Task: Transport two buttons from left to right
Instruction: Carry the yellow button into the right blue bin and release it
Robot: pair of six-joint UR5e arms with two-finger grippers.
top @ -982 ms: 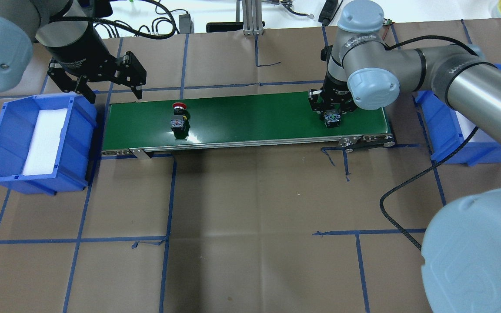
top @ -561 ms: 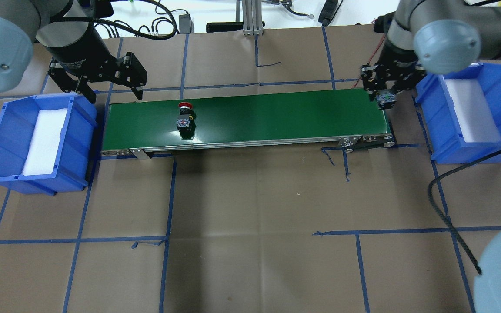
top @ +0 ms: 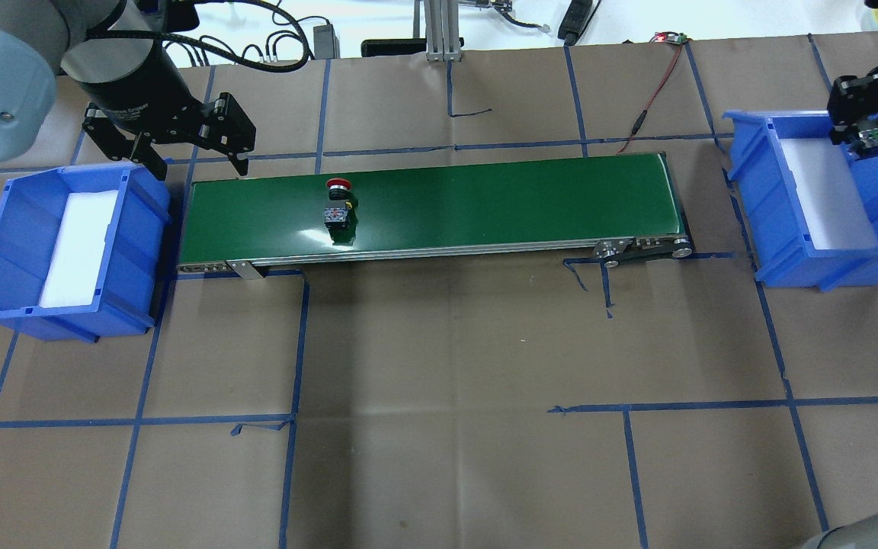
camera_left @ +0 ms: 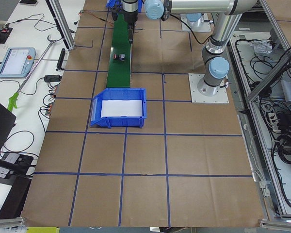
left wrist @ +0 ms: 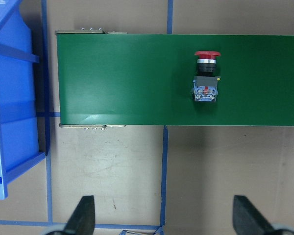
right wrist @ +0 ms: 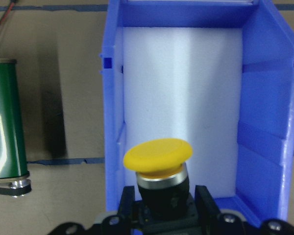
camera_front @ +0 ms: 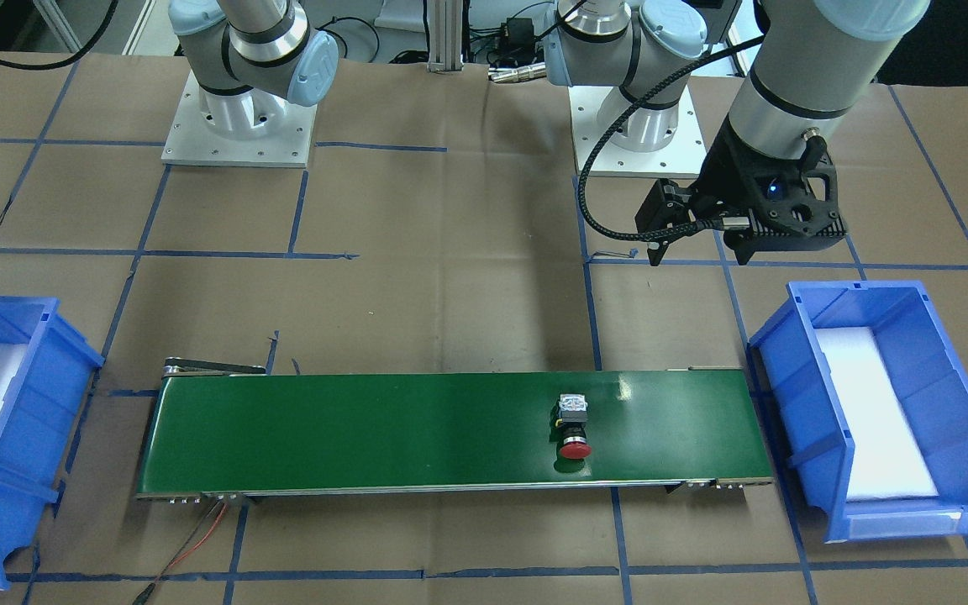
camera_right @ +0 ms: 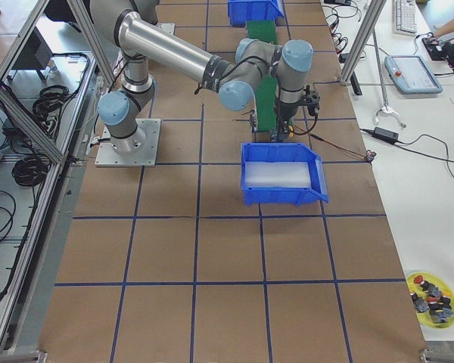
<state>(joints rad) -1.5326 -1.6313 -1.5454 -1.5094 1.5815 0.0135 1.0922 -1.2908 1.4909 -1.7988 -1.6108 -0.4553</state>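
The red button [top: 338, 203] has a red mushroom cap on a black collar and a blocky black-grey body with small terminals on its end; it lies on its side on the green belt [top: 485, 198], in the belt's 9 o'clock half in the overhead view, cap toward 12 o'clock and body toward 6 o'clock. The yellow button [right wrist: 159, 169] has a yellow mushroom cap, a silver ring and a black body. It is clamped by its body in the right tool [right wrist: 165, 203], cap toward 12 o'clock and terminal end toward 6 o'clock, above the white pad near the 12 o'clock end of the blue bin [top: 751, 194] at the surface's 3 o'clock side.
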